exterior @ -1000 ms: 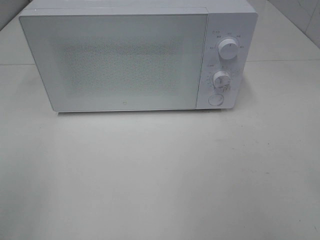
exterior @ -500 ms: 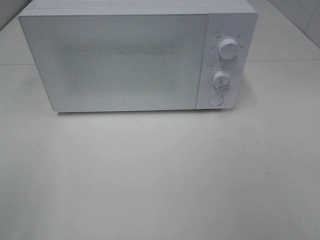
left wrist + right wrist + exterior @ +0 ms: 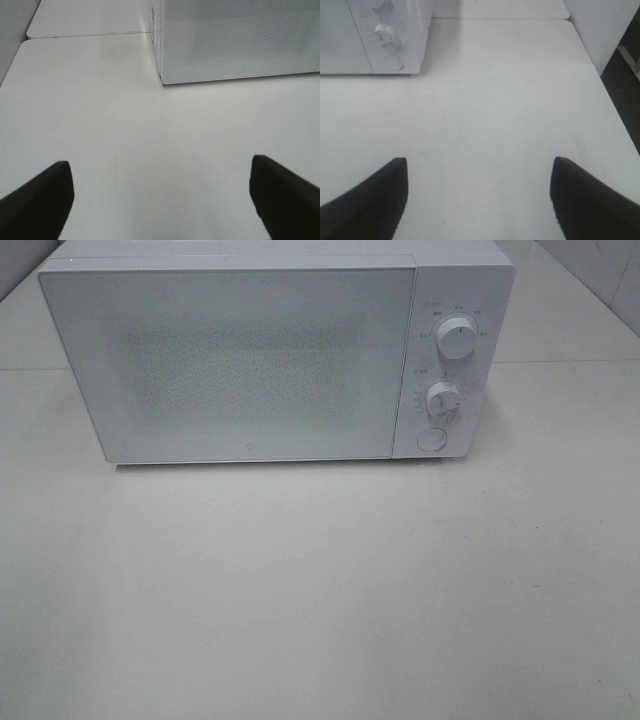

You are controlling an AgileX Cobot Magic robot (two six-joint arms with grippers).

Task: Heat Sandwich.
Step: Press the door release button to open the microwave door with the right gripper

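The sandwich is out of view in every frame. A white microwave (image 3: 270, 350) stands at the back of the table with its door (image 3: 235, 365) closed; two knobs (image 3: 456, 340) and a round button (image 3: 431, 438) sit on its right panel. Neither arm shows in the exterior high view. In the left wrist view my left gripper (image 3: 162, 192) is open above bare table, with the microwave's lower left corner (image 3: 165, 80) ahead of it. In the right wrist view my right gripper (image 3: 477, 192) is open above bare table, and the microwave's control panel (image 3: 387, 42) lies ahead to one side.
The white table (image 3: 320, 590) stretches in front of the microwave. A seam between table tops (image 3: 90, 35) runs beside the microwave. The table's right edge (image 3: 615, 115) drops to a dark floor, next to a white wall panel (image 3: 600, 25).
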